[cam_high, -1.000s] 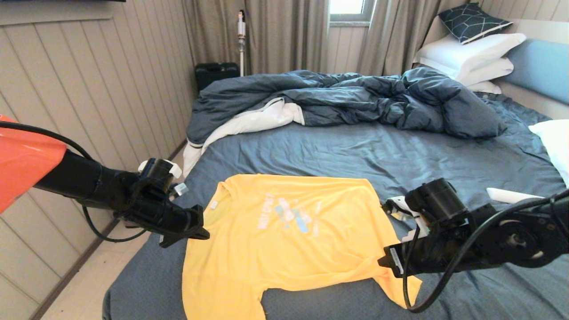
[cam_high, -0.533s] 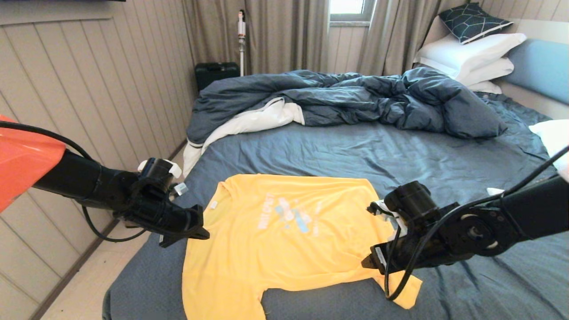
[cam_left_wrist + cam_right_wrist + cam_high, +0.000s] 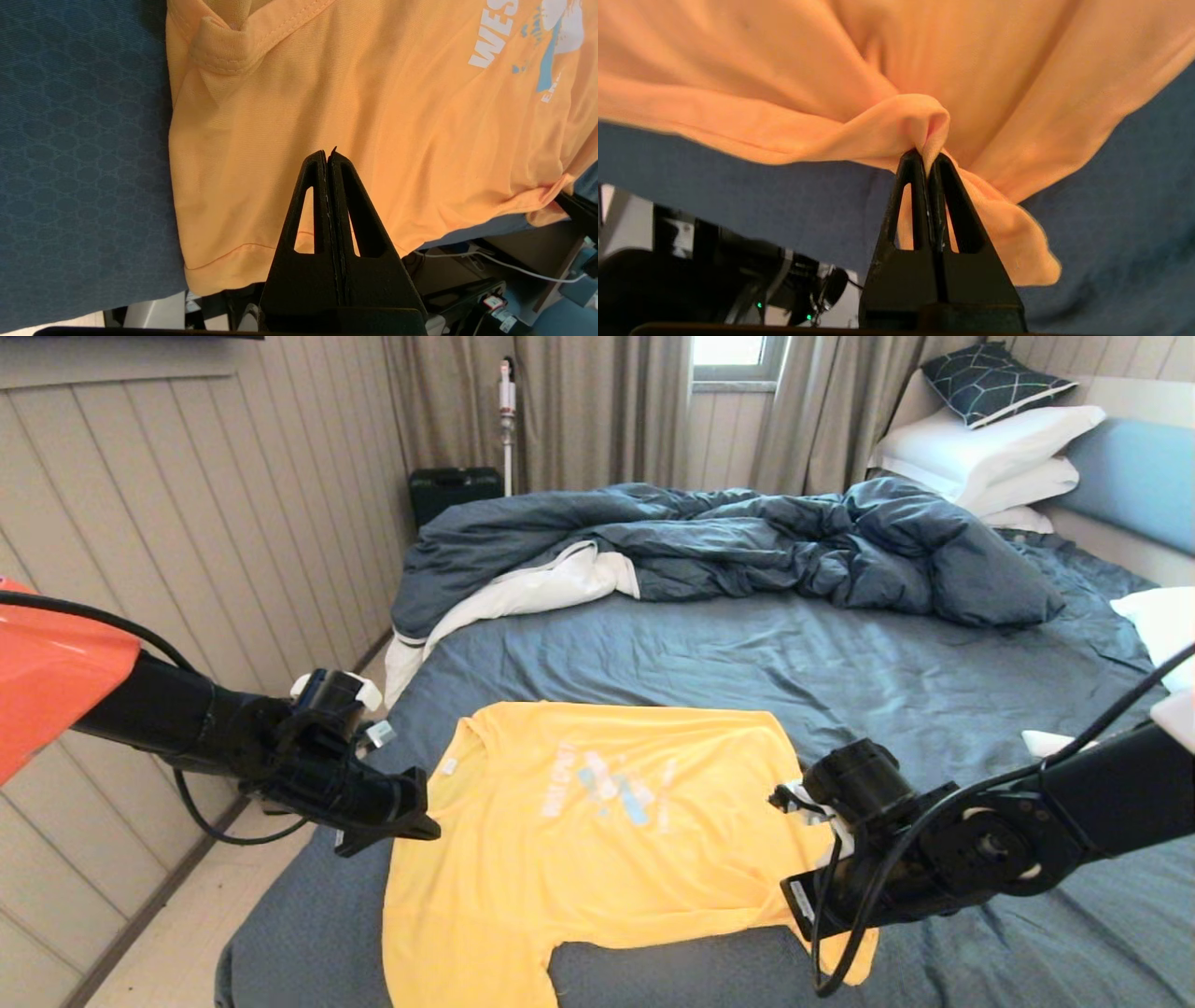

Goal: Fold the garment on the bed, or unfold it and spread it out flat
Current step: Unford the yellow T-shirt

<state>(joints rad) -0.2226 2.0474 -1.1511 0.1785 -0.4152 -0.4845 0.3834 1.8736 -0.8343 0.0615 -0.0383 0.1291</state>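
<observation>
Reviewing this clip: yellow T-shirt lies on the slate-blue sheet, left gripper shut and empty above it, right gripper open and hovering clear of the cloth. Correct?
Not quite. The right gripper is not open or clear: its jaws are shut on a pinched fold of the yellow T-shirt, as the right wrist view shows. The rest stands: the shirt lies on the slate-blue sheet, and the left gripper is shut, empty, above it.

Background only: beige panelled wall (image 3: 187, 513) along the left side, pale wood floor (image 3: 187, 933) below it. Grey-beige curtains (image 3: 579, 411) at the far end, framing a small window (image 3: 733, 355). White stick vacuum (image 3: 507, 420) upright against the curtains, dark hard case (image 3: 455, 490) on the floor just beside it. Dark cushion with pale geometric line pattern (image 3: 990, 381) at upper right.
</observation>
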